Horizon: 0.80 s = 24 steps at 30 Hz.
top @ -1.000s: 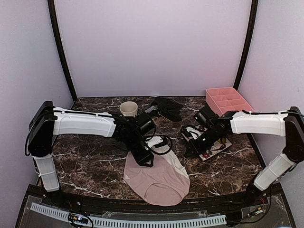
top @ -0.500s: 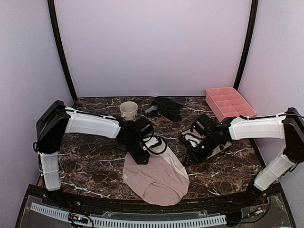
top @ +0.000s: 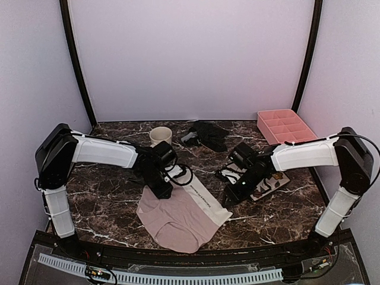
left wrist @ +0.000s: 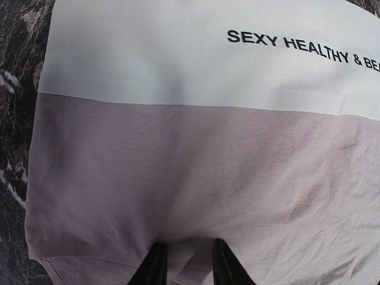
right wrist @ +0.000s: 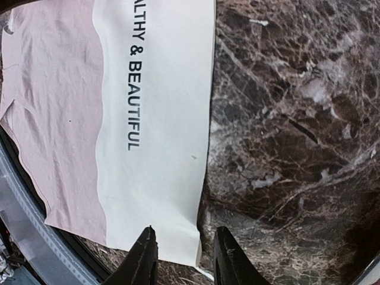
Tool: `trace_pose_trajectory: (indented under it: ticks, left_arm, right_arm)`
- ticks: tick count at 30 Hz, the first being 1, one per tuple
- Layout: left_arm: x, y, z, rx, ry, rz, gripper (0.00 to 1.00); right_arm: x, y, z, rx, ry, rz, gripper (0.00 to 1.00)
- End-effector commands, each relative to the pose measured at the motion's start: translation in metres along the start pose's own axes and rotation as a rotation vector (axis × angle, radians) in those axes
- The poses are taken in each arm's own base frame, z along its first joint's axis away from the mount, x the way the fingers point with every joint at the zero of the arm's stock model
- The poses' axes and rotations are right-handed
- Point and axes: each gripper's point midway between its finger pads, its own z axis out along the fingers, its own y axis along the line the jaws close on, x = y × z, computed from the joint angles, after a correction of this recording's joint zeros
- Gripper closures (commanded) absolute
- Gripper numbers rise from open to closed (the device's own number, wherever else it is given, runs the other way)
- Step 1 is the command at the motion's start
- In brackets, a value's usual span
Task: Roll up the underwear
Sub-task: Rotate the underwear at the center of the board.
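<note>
**At 6 o'clock on the tabletop (top: 107, 202): pink and white underwear (top: 175, 219), not yet gripped**

The garment lies spread flat near the front edge. Its pink body points toward 7 o'clock and its white waistband (top: 200, 199), printed with black lettering, toward 1 o'clock.

The left end effector (top: 164, 191) sits at the garment's 11 o'clock edge. In the left wrist view its fingers (left wrist: 155, 268) are part open astride pink cloth, not yet pinching it.

The right end effector (top: 229, 200) is at the waistband's 3 o'clock corner. In the right wrist view its fingers (right wrist: 144, 256) are narrowly parted astride that corner and do not nip it yet.

The black underwear (top: 209, 134) lies crumpled at 12 o'clock, untouched and well apart from both arms.

- Cup (top: 160, 136): at 11 o'clock.
- Pink tray (top: 287, 126): at 2 o'clock.
- Plate (top: 278, 180): at 3 o'clock, partly under the right arm.
</note>
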Motion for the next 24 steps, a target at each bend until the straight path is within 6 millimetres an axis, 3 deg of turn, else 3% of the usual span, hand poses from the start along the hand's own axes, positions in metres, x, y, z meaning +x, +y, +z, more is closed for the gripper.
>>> trace_pose_trajectory:
  ticks: [1,7,11,15,19,24]
  left_arm:
    - [0.030,0.009,-0.009,-0.031,0.081,-0.014,0.67]
    - [0.004,0.001,-0.045,0.010,-0.058,-0.033,0.58]
    - [0.007,0.000,-0.049,0.023,-0.056,-0.075,0.56]
    - [0.018,0.000,-0.048,0.032,-0.037,-0.127,0.56]
    - [0.027,-0.006,-0.049,0.064,-0.018,-0.170,0.56]
    - [0.047,-0.022,-0.044,0.149,0.023,-0.186,0.56]
  right_arm:
    - [-0.015,0.015,0.002,-0.024,-0.018,-0.061,0.69]
    - [-0.029,0.042,0.006,-0.094,-0.056,-0.111,0.73]
    - [-0.017,0.040,0.027,-0.102,0.003,-0.123,0.77]
    - [0.006,0.030,0.041,-0.089,0.061,-0.111,0.80]
    - [0.040,0.023,0.045,-0.082,0.132,-0.090,0.83]
    - [0.084,0.032,0.042,-0.113,0.207,-0.085,0.86]
